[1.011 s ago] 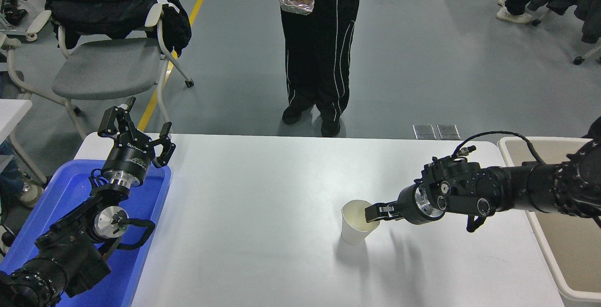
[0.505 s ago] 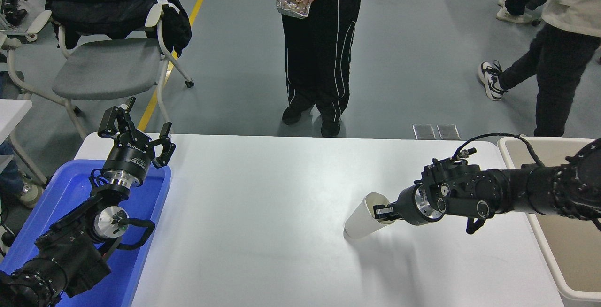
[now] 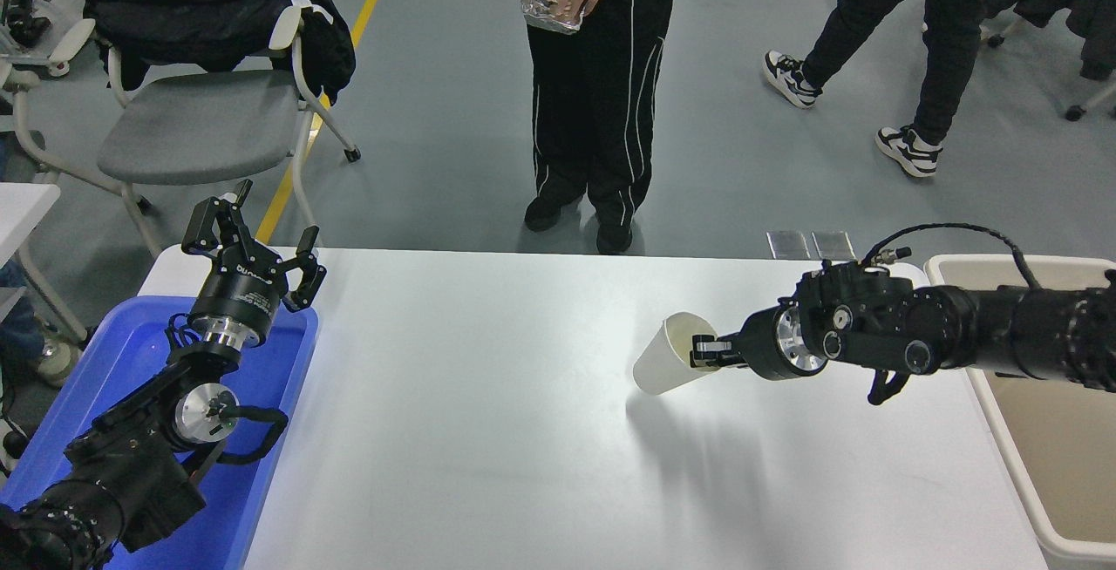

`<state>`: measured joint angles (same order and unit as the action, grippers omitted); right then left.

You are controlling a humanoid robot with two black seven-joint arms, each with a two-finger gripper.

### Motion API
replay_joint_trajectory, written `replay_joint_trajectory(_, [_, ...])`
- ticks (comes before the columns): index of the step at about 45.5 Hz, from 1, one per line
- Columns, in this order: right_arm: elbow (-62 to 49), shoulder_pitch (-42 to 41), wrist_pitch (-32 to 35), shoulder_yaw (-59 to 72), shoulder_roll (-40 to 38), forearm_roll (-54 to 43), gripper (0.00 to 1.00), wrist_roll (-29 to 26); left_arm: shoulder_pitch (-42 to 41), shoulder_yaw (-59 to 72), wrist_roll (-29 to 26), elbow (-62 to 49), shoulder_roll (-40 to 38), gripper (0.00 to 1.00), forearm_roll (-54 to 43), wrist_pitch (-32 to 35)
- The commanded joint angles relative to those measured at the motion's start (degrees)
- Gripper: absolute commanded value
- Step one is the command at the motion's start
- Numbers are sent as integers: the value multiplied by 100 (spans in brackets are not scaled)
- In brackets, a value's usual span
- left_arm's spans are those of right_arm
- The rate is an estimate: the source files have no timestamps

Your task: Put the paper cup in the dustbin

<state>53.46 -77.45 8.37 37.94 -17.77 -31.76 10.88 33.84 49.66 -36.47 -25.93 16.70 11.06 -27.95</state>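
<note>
The paper cup (image 3: 664, 356) is white with a cream inside. It hangs tilted above the table, its mouth turned up and to the right, and it casts a shadow on the table below. My right gripper (image 3: 703, 351) is shut on the cup's rim and holds it clear of the table. The dustbin (image 3: 1051, 430), beige with a thick white rim, stands at the table's right edge, behind and under my right arm. My left gripper (image 3: 248, 239) is open, parked over the blue tray at the lower left.
A bright blue tray (image 3: 131, 352) sits at the left edge of the white table (image 3: 488, 413). A person in black trousers (image 3: 593, 117) stands at the far side holding a foil bag. Another person walks past at the top right. A grey chair stands at the far left.
My right gripper lifted the cup off the table and tipped it, then carried it slightly up and back. A person walked across the top right.
</note>
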Motion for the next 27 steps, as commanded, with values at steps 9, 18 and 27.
replay_joint_trajectory(9, [929,-446,86,-1051,-868,64,0,11,0,0,9,0,0,100,1,0])
replay_joint_trajectory(18, [982,-595,411,-1640,-1193,249,0,2,0,0,0,0,0,100,1,0])
replay_joint_trajectory(27, [833,-754,736,-2281,-1580,758,0,2,0,0,0,0,0,100,1,0])
